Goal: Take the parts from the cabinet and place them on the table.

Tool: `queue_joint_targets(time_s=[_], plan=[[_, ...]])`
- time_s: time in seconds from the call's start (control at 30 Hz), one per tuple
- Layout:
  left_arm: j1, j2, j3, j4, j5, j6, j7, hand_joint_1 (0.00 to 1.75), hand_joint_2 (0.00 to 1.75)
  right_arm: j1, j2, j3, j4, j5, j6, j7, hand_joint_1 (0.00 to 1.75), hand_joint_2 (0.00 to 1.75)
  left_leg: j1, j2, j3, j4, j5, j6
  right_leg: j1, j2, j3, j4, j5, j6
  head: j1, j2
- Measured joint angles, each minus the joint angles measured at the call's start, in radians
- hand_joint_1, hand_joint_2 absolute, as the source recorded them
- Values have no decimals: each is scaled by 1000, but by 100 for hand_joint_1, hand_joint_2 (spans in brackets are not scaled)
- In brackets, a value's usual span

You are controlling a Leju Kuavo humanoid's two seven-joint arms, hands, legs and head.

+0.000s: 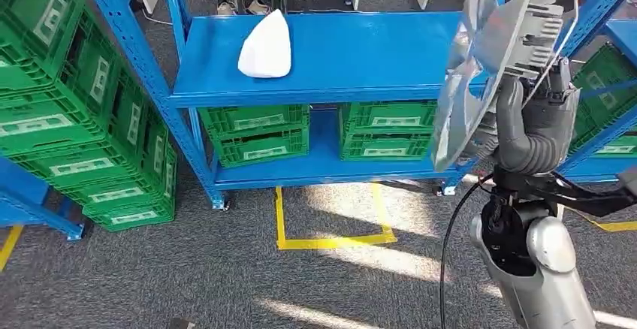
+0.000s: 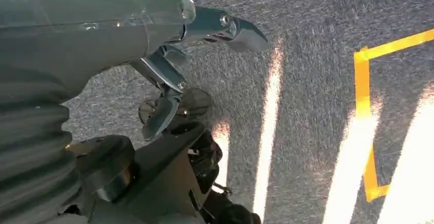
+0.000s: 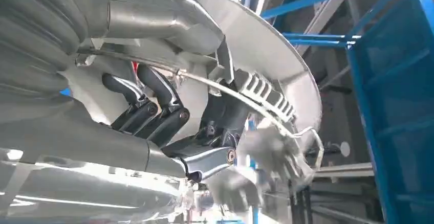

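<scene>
Up high, the right hand [image 1: 537,122] grips a silver finned metal part [image 1: 492,58], its dark fingers [image 3: 153,114] curled around it, holding it raised in front of the blue cabinet [image 1: 330,89]. Well off to that hand's left, a white part [image 1: 267,47] lies on the cabinet's upper shelf. Meanwhile the left hand [image 2: 174,75] hangs over grey carpet [image 2: 307,81], fingers apart and holding nothing.

No text, brand, number or sign can be read; the green crates [image 1: 83,119] stacked at the left and those on the lower shelf [image 1: 323,167] of the blue rack carry pale rectangular labels [image 1: 259,122], but their printing is too small and blurred to make out.
</scene>
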Motion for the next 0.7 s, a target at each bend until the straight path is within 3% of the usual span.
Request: queue_joint_targets(time_s=[0.07,0.1,0.23,0.27,0.3,0.33,0.4,0.43,0.47,0.5,0.53,0.57,0.6,0.63,0.7], plan=[[-5,1,0,0,0,-3,2,0,175,-2,-2,0,-3,5,-5,6,175,175,1,-2,4,0,0,-1,-4,0,85,-180,96,-1,7,0],[-8,1,0,0,1,-4,3,0,175,-3,-4,0,-5,7,-6,8,175,175,1,-3,2,-1,1,-7,-5,8,107,-225,91,-2,10,0],[-14,2,0,0,2,-11,10,0,175,-6,-5,6,-9,10,-8,12,175,175,0,-8,-20,3,12,-31,4,7,102,-247,91,-23,5,0],[-14,3,0,0,2,-11,10,0,175,-7,-5,7,-11,10,-8,12,175,175,1,-9,-26,10,0,-36,-2,1,106,-258,98,-33,5,0],[-14,4,0,0,2,-11,10,0,175,-8,-5,7,-14,10,-8,12,175,175,0,-4,-34,33,-21,-40,0,-4,106,-259,99,-38,-1,0],[-15,4,0,0,2,-12,10,0,175,-8,-5,7,-17,10,-8,12,175,175,1,-3,-58,88,-58,-42,1,-8,106,-259,99,-44,-10,0],[-14,3,0,0,2,-12,10,0,175,-8,-5,7,-17,10,-8,12,175,175,1,-3,-133,252,-129,-46,5,-16,106,-259,99,-47,-23,0],[-13,3,0,0,2,-12,11,0,175,-7,-4,8,-17,10,-8,12,175,175,1,-3,-163,310,-141,-46,8,-20,105,-259,99,-48,-27,0],[-13,3,0,0,2,-12,11,0,175,-7,-4,8,-17,10,-8,12,175,175,1,-2,-165,311,-126,-45,10,-23,106,-259,98,-48,-28,0],[-13,3,0,0,2,-12,11,0,175,-8,-4,8,-17,10,-9,12,175,175,1,0,-148,274,-93,-42,11,-28,106,-258,98,-49,-30,0],[-13,5,0,0,3,-12,11,0,175,-8,-4,8,-17,10,-9,12,175,175,-1,8,-114,206,-50,-38,13,-34,107,-256,96,-51,-31,0],[-14,6,0,0,2,-12,11,0,175,-8,-3,8,-17,10,-9,12,175,175,-2,28,-66,111,-2,-33,13,-37,109,-254,94,-50,-33,0],[-15,6,0,0,3,-12,11,0,175,-8,-3,8,-17,10,-9,12,175,175,-8,75,-37,47,13,-27,15,-41,109,-252,91,-47,-34,0],[-16,6,0,0,3,-12,12,0,175,-8,-4,8,-17,10,-9,12,175,175,-20,96,-29,28,8,-24,23,-43,106,-244,86,-41,-36,0],[-18,6,0,0,5,-12,14,0,175,-9,-4,8,-17,10,-9,12,175,175,-18,69,-29,16,1,-15,23,-64,101,-244,88,-38,-31,0]])
